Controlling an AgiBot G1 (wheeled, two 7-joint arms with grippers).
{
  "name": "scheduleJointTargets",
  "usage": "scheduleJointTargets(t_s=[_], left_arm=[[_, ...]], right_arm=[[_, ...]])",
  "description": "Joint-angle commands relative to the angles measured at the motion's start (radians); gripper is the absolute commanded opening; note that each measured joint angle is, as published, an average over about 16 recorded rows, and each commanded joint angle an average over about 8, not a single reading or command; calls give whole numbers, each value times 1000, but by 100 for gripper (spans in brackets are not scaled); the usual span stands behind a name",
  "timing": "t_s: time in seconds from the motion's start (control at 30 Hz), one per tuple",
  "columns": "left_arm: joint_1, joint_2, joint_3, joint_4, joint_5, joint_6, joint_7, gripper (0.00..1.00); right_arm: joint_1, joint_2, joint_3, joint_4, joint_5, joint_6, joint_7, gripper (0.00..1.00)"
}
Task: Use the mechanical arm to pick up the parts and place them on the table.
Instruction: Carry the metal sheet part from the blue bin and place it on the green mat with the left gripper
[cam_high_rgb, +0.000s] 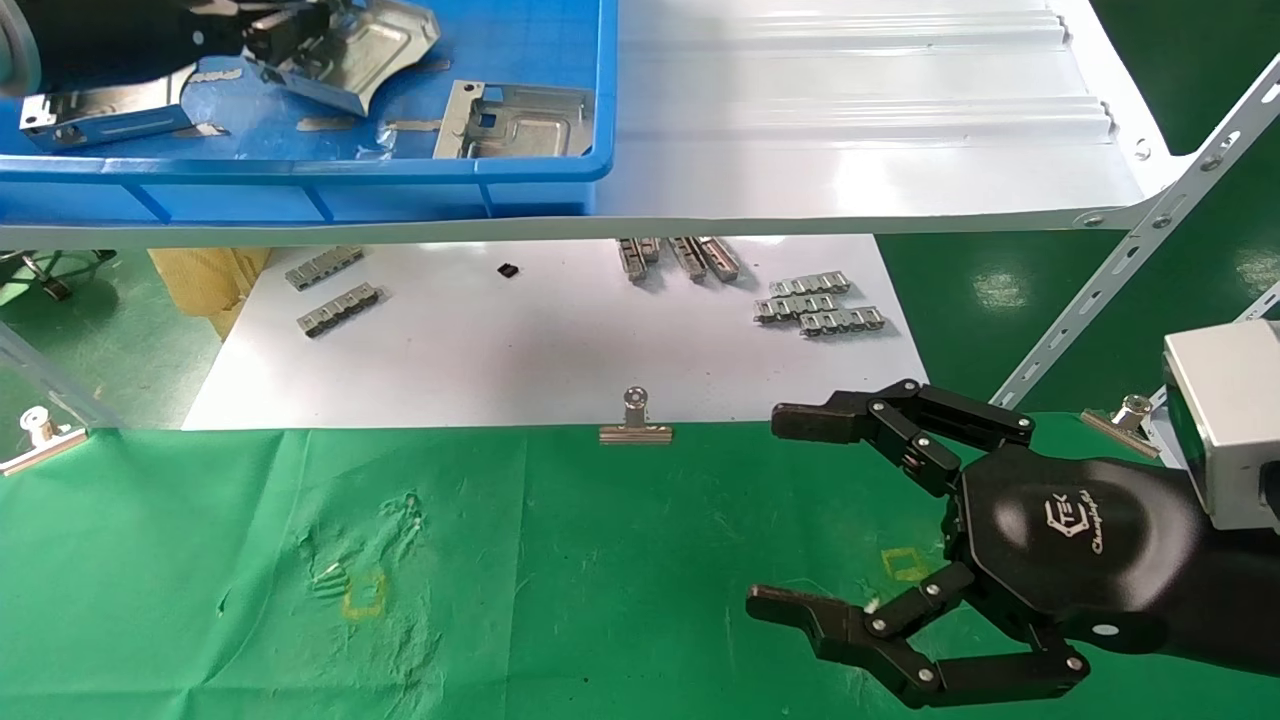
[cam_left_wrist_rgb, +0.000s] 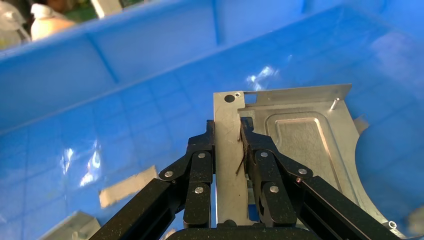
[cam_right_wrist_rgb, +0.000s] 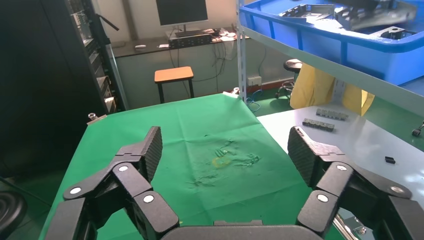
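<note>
Black linked-finger left claw (cam_left_wrist_rgb: 227, 137) pinching embossed silver plate (cam_left_wrist_rgb: 295, 145), glossy blue tray (cam_left_wrist_rgb: 100, 90)

The only writing that shows sits on the glossy black palm housing of the right gripper (cam_high_rgb: 765, 515), at about four o'clock in the head view above the wrinkled green cloth table (cam_high_rgb: 200, 560): a white angular emblem that reads roughly as "TEK", with a line of slanted white script beneath it, too small and tilted to spell out with certainty. A trace of similar white lettering appears at about eleven o'clock, on the dark body of the left gripper (cam_high_rgb: 290, 40) over the blue plastic tray (cam_high_rgb: 300, 170), but it cannot be read. No numbers or signs are legible elsewhere.
</note>
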Motion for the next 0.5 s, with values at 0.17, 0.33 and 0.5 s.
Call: scheduleJointTargets(t_s=[0.17, 0.33, 0.5], left_arm=[[-25, -34, -26, -32, -39, 128, 26, 0], [-35, -72, -45, -72, -75, 345, 78, 0], [-17, -108, -63, -122, -122, 588, 156, 0]], right_arm=[[0, 0, 0, 0, 0, 0, 0, 100], [0, 0, 0, 0, 0, 0, 0, 100], [0, 0, 0, 0, 0, 0, 0, 100]])
